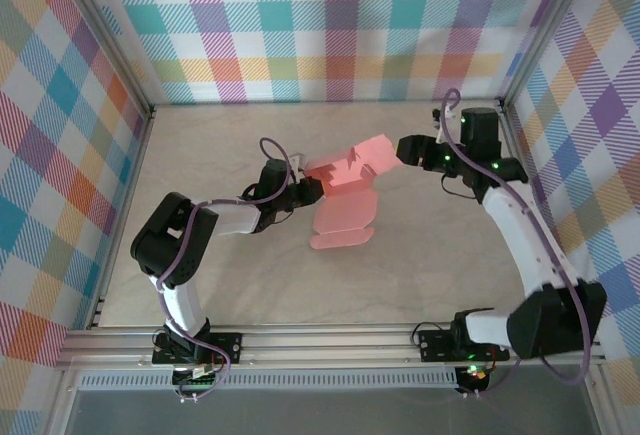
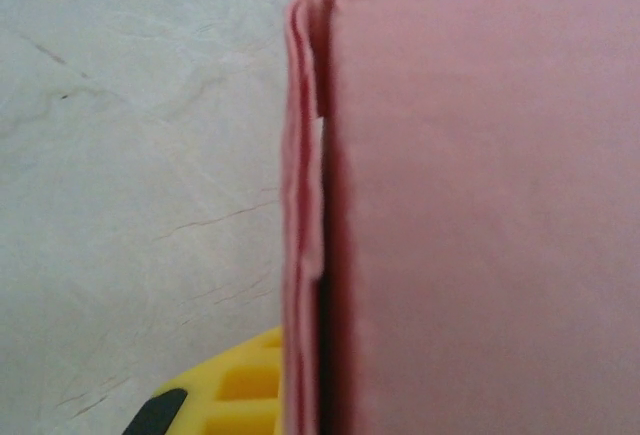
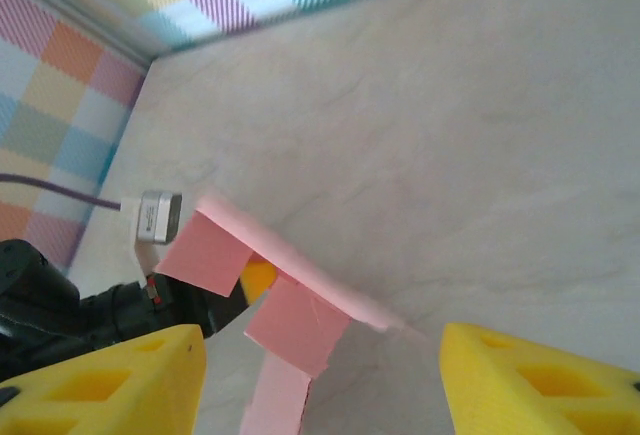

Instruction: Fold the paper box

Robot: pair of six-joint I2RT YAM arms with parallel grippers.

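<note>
Paper box [image 1: 345, 210] of thin salmon-pink card, partly lifted at the centre of the pale table [image 1: 200, 155], is clamped at its left edge by the left gripper [image 1: 309, 193], seemingly as anchor, while the right gripper [image 1: 404, 148] hovers jaws apart beside the raised flap.

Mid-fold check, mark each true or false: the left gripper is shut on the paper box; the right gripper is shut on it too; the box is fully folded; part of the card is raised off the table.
1. The left gripper is shut on the paper box. True.
2. The right gripper is shut on it too. False: its fingers stand wide apart, clear of the card.
3. The box is fully folded. False: it is an open blank with loose flaps.
4. Part of the card is raised off the table. True: the far part is lifted and the near part lies flat.
</note>
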